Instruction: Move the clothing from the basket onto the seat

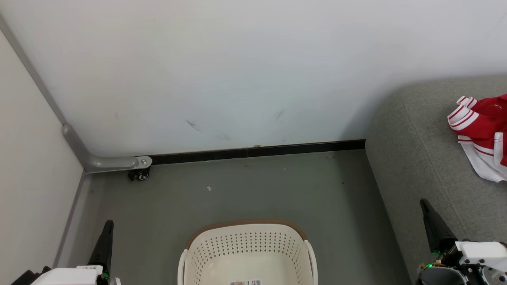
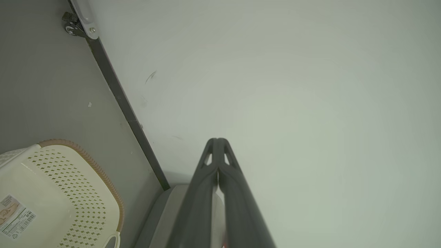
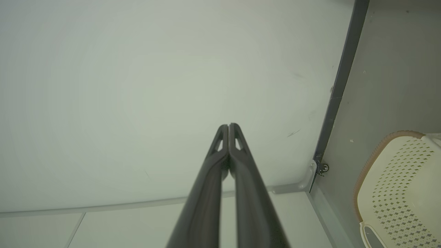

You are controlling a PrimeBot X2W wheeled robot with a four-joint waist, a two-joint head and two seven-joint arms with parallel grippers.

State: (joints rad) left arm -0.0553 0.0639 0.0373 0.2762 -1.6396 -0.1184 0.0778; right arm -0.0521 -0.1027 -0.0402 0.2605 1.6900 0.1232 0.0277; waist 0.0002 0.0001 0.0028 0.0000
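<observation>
Head view. A white wall (image 1: 237, 71) meets a grey floor (image 1: 253, 186) along a black baseboard (image 1: 257, 151). The wall bears a few dark scuffs (image 1: 193, 125), and a small pale speck (image 1: 209, 188) lies on the floor. At left stands a pale panel (image 1: 23, 178) edged by a grey metal frame (image 1: 107, 162). The frame bends at floor level and ends beside a small black caster (image 1: 139, 175) in the corner.

The basket (image 1: 245, 223) rests on the floor at bottom centre, cut by the lower edge. It shows a brown rim and perforated cream walls, with a printed label (image 1: 245, 282) on its bottom. The sofa (image 1: 420, 158) fills the right side, its back end against the wall and its rounded front edge just right of the basket. A crumpled jersey (image 1: 483, 130), red with white panels and striped trim, lies on the sofa cushion at the right edge, well apart from the basket.

Wrist views. The left gripper (image 2: 217, 140) points at the wall, its two fingers pressed together with nothing between them; the basket and baseboard lie to its left in this view. The right gripper (image 3: 228, 125) likewise has its fingers closed together on nothing, aimed at the wall above the panel.
</observation>
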